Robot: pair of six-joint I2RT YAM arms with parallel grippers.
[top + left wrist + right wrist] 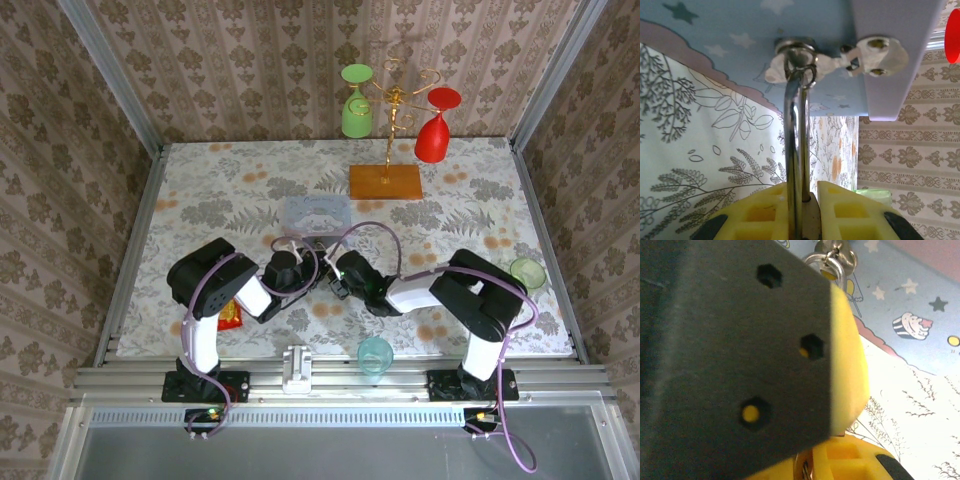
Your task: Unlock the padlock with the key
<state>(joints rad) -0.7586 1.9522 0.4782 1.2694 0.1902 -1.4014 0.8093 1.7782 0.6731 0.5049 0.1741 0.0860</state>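
In the left wrist view my left gripper [812,189] has its yellow fingers [760,210] shut on the padlock [792,150]. The padlock's thin silvery shackle runs up to a small ring [796,50] on the pale blue tin [730,30], and its brass body is mostly hidden between the pads. In the top view both grippers meet just in front of the tin [315,212], the left gripper [298,255] beside the right gripper [335,268]. The right wrist view looks past the left gripper's black housing [730,355]. There, my right gripper [810,466] sits nearly shut on a thin brassy piece, seemingly the key.
A gold glass rack [385,180] with a green glass [356,115] and a red glass [432,135] stands at the back. A teal cup [375,355] is near the front edge, a green cup [527,272] at the right, an orange-red packet [232,316] under the left arm.
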